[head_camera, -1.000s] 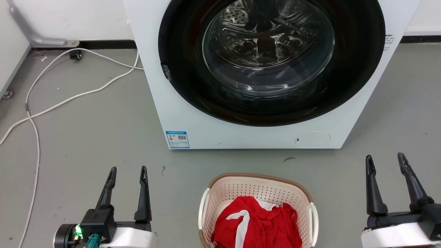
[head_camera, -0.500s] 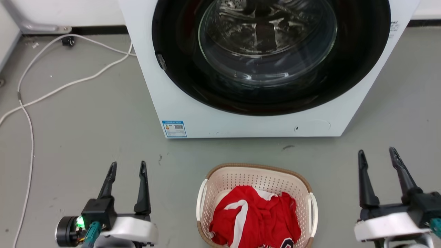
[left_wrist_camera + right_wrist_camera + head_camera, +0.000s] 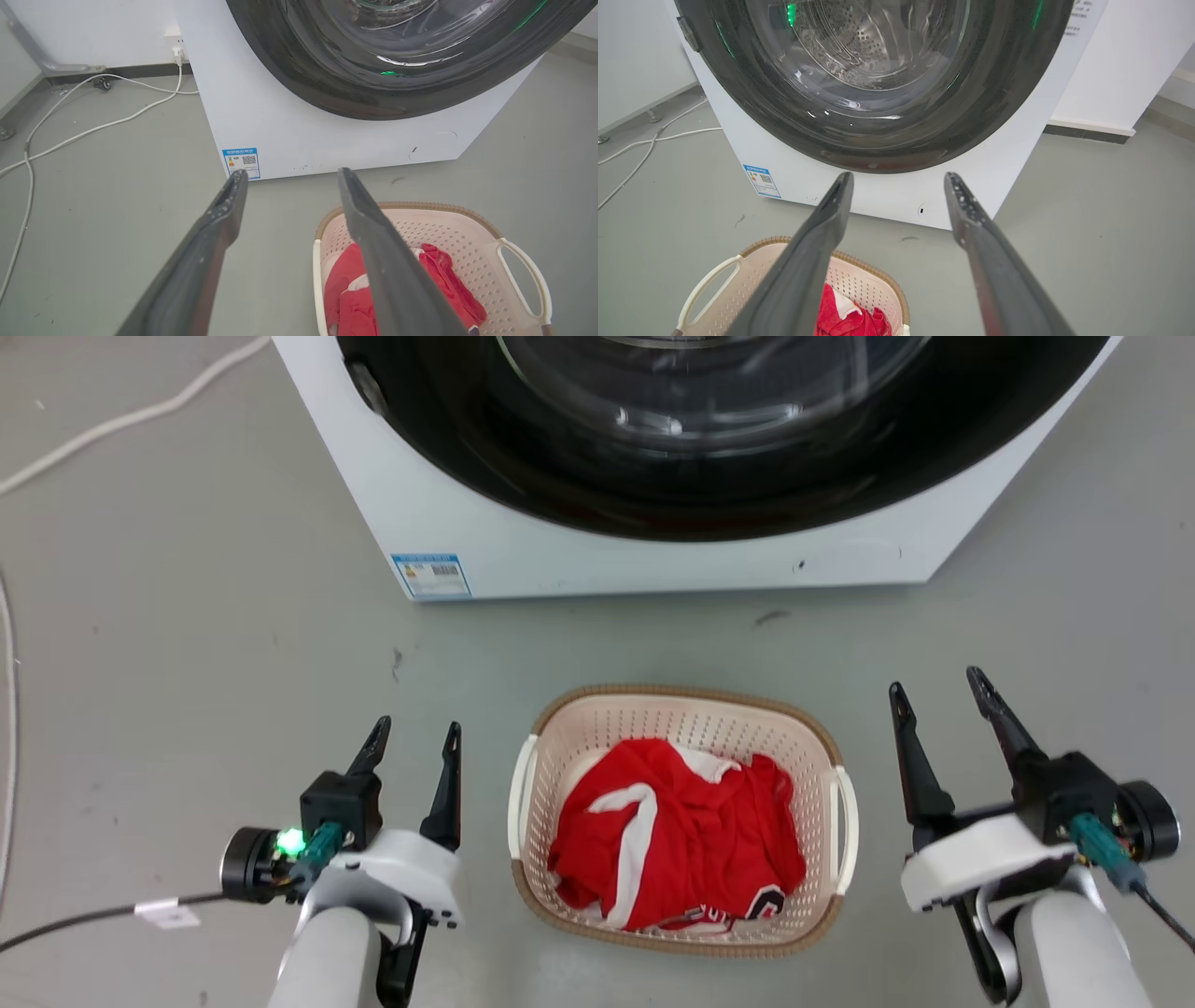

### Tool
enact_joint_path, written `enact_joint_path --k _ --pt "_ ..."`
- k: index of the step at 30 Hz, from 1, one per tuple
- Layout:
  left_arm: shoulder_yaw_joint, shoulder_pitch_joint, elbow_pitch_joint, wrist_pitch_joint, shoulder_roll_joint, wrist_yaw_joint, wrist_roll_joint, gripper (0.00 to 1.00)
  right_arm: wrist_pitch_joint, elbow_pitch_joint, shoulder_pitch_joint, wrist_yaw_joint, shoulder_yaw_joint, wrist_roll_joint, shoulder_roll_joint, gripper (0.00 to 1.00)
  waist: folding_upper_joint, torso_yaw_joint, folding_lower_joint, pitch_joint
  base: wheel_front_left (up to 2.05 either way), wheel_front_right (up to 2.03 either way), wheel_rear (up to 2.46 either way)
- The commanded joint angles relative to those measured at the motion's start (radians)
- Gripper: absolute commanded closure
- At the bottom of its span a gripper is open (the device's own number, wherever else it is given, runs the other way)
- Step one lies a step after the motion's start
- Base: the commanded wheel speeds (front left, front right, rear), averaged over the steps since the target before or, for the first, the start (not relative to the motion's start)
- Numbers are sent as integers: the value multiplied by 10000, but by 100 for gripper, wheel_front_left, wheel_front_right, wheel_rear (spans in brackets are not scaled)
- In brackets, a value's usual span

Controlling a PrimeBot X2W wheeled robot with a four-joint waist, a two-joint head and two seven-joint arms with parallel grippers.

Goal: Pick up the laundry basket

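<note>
Laundry basket (image 3: pixel 672 721): cream, dotted all over with small holes, brown woven-look rim, white handles (image 3: pixel 516 793) at 3 and 9 o'clock. Inside it, red garment (image 3: pixel 709 840) with a white stripe. At 12 o'clock, washing machine (image 3: pixel 523 546) is white, with black door ring (image 3: pixel 653 513) and blue label (image 3: pixel 431 575). Floor (image 3: pixel 187 644) plain grey. Left tool (image 3: pixel 417 726) and right tool (image 3: pixel 936 681): black fingers, white shells. Green light (image 3: pixel 289 841) on the left one.

floor (image 3: pixel 187 616): grey | wall (image 3: pixel 93 28): white | washing machine (image 3: pixel 597 565): white | cable (image 3: pixel 107 123): white, on floor

Laundry basket (image 3: pixel 674 717) (one garment (image 3: pixel 686 845) inside, maybe more) lies before the washing machine (image 3: pixel 579 558).
</note>
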Motion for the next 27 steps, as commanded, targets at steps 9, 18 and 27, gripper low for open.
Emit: enact_joint_path --k 9,18,27 --pt "-190 -1695 2062 -28 143 -336 -16 0 -19 2184 -1526 -7 -140 -360 -26 0 0 -404 -1 1967 0 0 0" --pt "-588 -3166 3953 -28 197 -489 -310 0 -18 4603 -2901 -7 -248 -531 -26 0 0 -500 -1 3257 0 0 0" --pt "-1406 -4601 5433 -28 393 -502 -670 0 -18 6400 -4175 -7 -72 -448 -28 0 0 -628 -1 4377 0 0 0"
